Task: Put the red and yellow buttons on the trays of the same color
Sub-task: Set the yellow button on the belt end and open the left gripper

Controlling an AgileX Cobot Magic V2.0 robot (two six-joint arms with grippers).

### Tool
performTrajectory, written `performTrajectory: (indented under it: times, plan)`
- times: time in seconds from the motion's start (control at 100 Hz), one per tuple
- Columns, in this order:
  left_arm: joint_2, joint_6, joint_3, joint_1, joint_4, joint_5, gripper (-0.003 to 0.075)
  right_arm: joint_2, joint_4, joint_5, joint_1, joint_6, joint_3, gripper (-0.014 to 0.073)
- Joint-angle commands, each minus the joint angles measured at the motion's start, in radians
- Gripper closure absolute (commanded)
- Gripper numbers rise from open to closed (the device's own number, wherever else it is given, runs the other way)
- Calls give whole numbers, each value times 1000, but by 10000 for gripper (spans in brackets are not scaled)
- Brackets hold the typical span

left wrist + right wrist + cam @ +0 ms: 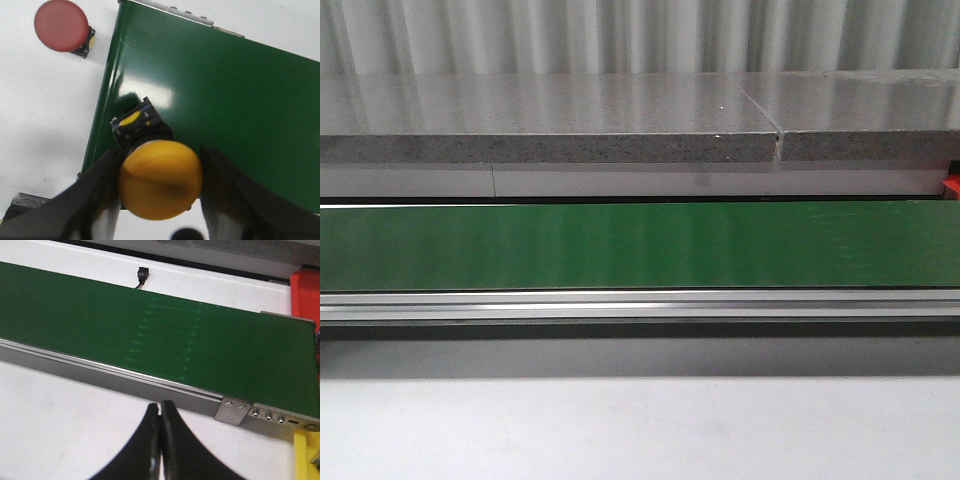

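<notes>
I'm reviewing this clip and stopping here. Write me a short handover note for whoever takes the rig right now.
Left gripper: shut on the yellow button, held at the end of the green belt.
Right gripper: fingers shut, empty, over the white table beside the belt.
Red button: on the white table past the belt's end, untouched.
Red tray and yellow tray: only edges show at the belt's other end.
Done: yellow button picked. Left: place it, then the red button.
</notes>
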Motion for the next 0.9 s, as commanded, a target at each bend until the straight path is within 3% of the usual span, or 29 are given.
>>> performTrajectory:
  times: [0.0, 0.18, 0.25, 0.37, 0.44, 0.7, 0.89]
  plan:
    - [-9, -1, -25, -7, -26, -19, 472, 3, 0, -63, 2, -7, -22, 662]
    - [18, -1, -30, -7, -29, -12, 461, 3, 0, -63, 2, -7, -22, 662]
    - [18, -1, -30, -7, -29, -23, 402, 3, 0, -63, 2, -7, -22, 662]
    - [18, -1, -30, -7, -34, -34, 209, 3, 0, -63, 2, -7, -22, 662]
    - [18, -1, -30, -7, -41, -50, 164, 3, 0, -63, 2, -7, -22, 662]
    - [9, -1, -58, 0, -85, -109, 165, 3, 0, -63, 2, -7, -22, 662]
    - [9, -124, -80, 51, -85, -169, 166, 3, 0, -63, 2, -7, -22, 662]
